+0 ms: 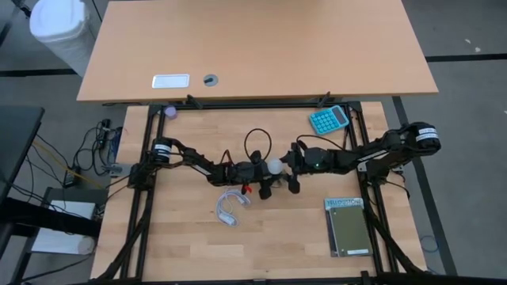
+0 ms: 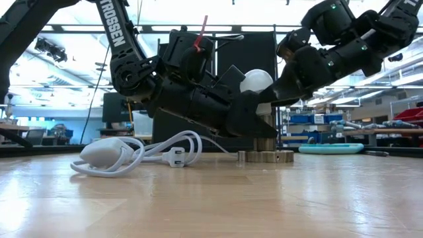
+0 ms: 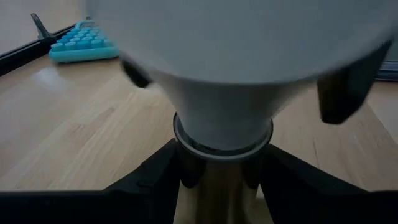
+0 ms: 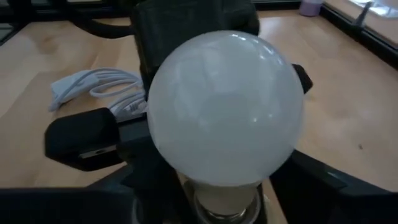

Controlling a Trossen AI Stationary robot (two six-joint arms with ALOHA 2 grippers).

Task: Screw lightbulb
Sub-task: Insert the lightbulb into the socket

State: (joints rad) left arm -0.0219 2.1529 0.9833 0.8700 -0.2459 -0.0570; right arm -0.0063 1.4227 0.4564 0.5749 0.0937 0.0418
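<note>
The white lightbulb (image 1: 274, 166) stands upright at the table's middle, its screw base in a brass-coloured socket (image 2: 265, 156) whose round foot rests on the wood. My left gripper (image 1: 260, 170) reaches in from the table's left and is shut on the socket below the bulb. My right gripper (image 1: 287, 164) comes from the table's right, with one finger on each side of the bulb's globe (image 4: 227, 106). My left gripper pinches the socket's upright barrel (image 3: 217, 183), just under the bulb's collar, between its two fingers (image 3: 155, 180). It comes nearly level from the table's left. The socket stands upright with its foot on the table. My right gripper is closing its fingertips (image 3: 339, 93) towards two opposite sides of the globe's lower half (image 3: 298, 87). It slants slightly down from the table's right. The bulb stays upright in the socket.
A coiled white cable (image 1: 231, 207) lies just in front of the left gripper, toward the near edge. A teal calculator (image 1: 329, 119) sits far right, a green booklet (image 1: 347, 227) near right. A black cable loops behind the bulb (image 1: 257, 142). A second tabletop (image 1: 261, 47) adjoins the far edge.
</note>
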